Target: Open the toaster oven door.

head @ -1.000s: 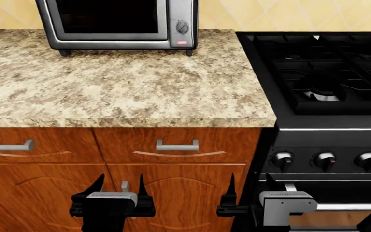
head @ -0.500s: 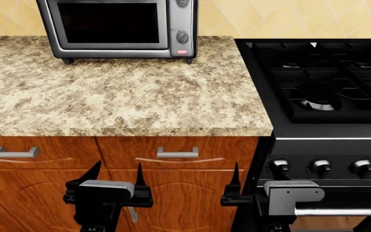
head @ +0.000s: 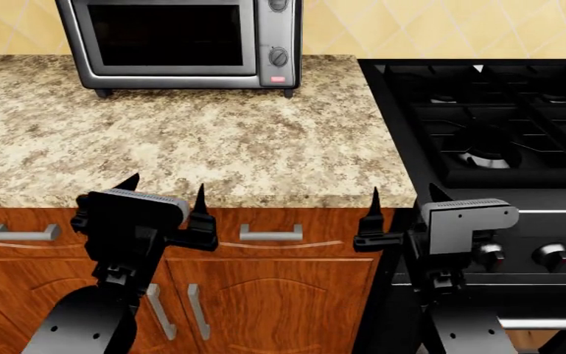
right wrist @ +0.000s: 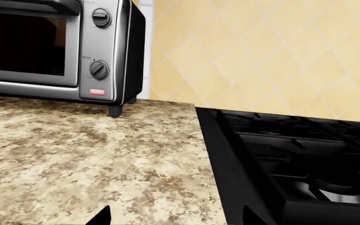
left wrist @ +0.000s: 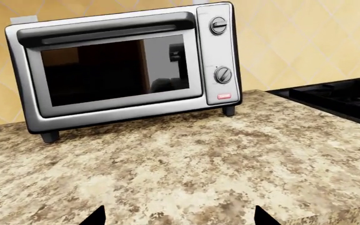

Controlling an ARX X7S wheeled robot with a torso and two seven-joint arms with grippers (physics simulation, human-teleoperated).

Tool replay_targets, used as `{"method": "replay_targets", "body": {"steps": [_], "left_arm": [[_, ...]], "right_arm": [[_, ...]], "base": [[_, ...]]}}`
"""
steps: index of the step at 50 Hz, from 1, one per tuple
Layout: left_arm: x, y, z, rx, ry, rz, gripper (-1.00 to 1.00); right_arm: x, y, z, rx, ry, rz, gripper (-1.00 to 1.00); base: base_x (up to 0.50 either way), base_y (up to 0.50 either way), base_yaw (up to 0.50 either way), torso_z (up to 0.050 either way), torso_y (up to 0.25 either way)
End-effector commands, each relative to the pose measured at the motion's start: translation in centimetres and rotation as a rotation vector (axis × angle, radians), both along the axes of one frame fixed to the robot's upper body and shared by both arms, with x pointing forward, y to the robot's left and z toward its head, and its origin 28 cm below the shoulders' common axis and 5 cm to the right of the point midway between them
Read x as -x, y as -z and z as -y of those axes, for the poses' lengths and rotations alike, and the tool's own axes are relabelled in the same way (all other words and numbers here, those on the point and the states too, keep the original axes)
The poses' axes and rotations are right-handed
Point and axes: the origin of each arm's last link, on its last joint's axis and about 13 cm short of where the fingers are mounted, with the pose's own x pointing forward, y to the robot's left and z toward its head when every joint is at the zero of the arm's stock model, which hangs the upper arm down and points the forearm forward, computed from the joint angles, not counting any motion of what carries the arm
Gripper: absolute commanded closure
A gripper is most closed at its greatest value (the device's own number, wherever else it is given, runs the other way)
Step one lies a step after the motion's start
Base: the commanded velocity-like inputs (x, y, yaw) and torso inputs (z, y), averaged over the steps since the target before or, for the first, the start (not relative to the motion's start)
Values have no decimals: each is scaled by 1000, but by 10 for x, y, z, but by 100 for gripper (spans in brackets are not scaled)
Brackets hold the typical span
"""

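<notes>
The silver-grey toaster oven [head: 278,33] stands at the back of the granite counter, also in the left wrist view [left wrist: 217,51] and right wrist view [right wrist: 108,47]. Its door [head: 165,37] with dark glass is shut; the bar handle [left wrist: 105,29] runs along its top edge. My left gripper [head: 163,195] is open and empty at the counter's front edge, well short of the oven. My right gripper [head: 401,198] is open and empty at the front edge where counter meets stove. Only fingertips [left wrist: 97,216] show in the wrist views [right wrist: 101,216].
The granite counter [head: 214,140] lies between grippers and oven. A black gas stove [head: 489,118] with knobs [head: 548,254] stands at the right. Brown cabinet doors and drawers with silver handles [head: 271,234] are below the counter. A yellow tiled wall [right wrist: 261,51] is behind.
Both grippers have risen from in front of the cabinet doors to the level of the counter's front edge. The head view has stayed nearly still over the last half second.
</notes>
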Motion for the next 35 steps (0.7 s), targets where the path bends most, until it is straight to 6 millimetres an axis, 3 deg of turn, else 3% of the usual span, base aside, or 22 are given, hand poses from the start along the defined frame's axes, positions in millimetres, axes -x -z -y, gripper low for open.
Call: {"method": "replay_targets", "body": {"steps": [1, 14, 22, 35], "left_arm": [[-12, -30, -10, -39, -19, 17, -100], [-11, -26, -10, -34, -20, 15, -100], [-12, -36, -12, -35, -22, 30, -100], [-9, -36, -13, -34, -23, 31, -100]], "right_arm": [[-13, -18, 5, 16, -9, 13, -100], [-12, -15, 4, 4, -11, 11, -100], [-15, -26, 8, 6, 1, 26, -100], [-13, -26, 5, 0, -11, 21, -100]], "base": [[0, 0, 0, 0, 0], [0, -117, 0, 0, 0], [11, 0, 0, 0, 0], [157, 0, 0, 0, 0]]}}
